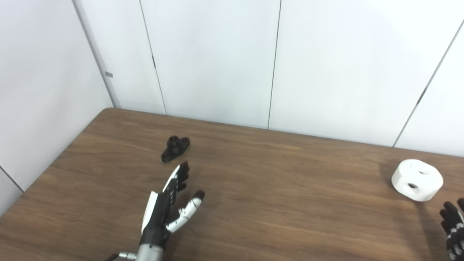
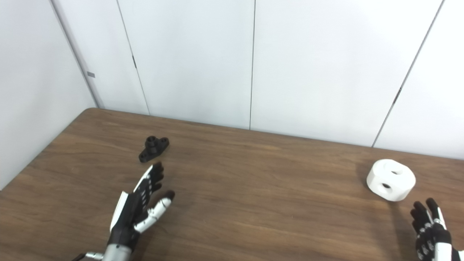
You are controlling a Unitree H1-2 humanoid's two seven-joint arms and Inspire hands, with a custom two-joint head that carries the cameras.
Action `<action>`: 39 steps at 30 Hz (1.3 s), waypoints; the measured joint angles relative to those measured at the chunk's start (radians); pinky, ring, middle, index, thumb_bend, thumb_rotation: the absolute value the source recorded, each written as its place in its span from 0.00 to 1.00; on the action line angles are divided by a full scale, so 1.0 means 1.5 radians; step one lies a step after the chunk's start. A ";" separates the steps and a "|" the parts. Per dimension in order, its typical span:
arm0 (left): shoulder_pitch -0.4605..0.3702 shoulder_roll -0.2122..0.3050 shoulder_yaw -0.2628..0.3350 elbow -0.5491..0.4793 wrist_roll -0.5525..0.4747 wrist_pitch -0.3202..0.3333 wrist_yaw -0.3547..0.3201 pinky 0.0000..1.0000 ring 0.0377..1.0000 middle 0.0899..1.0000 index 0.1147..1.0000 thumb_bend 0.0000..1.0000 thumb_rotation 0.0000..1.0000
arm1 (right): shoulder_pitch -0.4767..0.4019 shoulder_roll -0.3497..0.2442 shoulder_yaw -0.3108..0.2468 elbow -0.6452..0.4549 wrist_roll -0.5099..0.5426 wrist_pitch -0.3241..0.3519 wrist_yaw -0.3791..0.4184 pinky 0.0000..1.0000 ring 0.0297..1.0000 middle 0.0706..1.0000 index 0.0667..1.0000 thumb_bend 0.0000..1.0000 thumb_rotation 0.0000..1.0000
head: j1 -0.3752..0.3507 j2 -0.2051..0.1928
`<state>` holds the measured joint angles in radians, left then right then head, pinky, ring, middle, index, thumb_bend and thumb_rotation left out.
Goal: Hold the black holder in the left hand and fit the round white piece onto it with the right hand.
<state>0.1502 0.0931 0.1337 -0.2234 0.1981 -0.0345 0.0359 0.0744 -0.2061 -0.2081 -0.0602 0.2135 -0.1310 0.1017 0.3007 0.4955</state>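
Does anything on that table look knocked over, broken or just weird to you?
Nothing stands out. The black holder sits flat on the wooden table just beyond the open left hand. The round white piece rests intact near the open right hand. Neither part is touched, and nothing is spilled.

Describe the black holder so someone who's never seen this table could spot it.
On the brown wooden table, look toward the far left corner. Just beyond the left hand lies the black holder: small, flat-based, with a raised round socket, unlike the larger round white piece far right.
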 measured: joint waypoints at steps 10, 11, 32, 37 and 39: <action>-0.077 0.079 0.039 -0.051 0.105 0.101 0.010 0.92 0.95 0.94 0.90 0.82 0.34 | 0.000 0.000 0.000 0.001 -0.005 -0.001 0.000 1.00 0.94 0.93 0.95 0.54 1.00 | -0.006 0.010; -0.082 0.083 0.039 -0.051 0.122 0.110 0.012 0.92 0.95 0.94 0.90 0.82 0.36 | 0.000 0.000 -0.001 0.001 -0.005 -0.001 0.000 1.00 0.94 0.93 0.95 0.54 1.00 | -0.007 0.010; -0.195 0.173 -0.007 0.125 0.313 0.155 0.055 0.97 0.95 0.91 0.86 0.87 0.46 | 0.001 -0.014 0.001 0.006 0.002 0.003 0.015 1.00 0.97 0.96 0.98 0.61 1.00 | -0.013 0.024; -0.228 0.200 -0.040 0.202 0.356 0.161 0.075 0.99 0.96 0.91 0.83 0.88 0.50 | 0.004 -0.014 0.000 0.002 0.001 0.013 0.014 1.00 0.96 0.96 0.97 0.62 1.00 | -0.016 0.026; -0.239 0.207 -0.050 0.219 0.362 0.174 0.074 1.00 0.97 0.91 0.83 0.88 0.51 | 0.004 -0.014 0.000 0.001 0.001 0.016 0.014 1.00 0.96 0.96 0.97 0.61 1.00 | -0.016 0.027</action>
<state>-0.2076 0.4040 0.0592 0.1048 0.7409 0.2260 0.1473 0.0806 -0.2265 -0.2086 -0.0592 0.2152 -0.1065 0.1227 0.2761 0.5354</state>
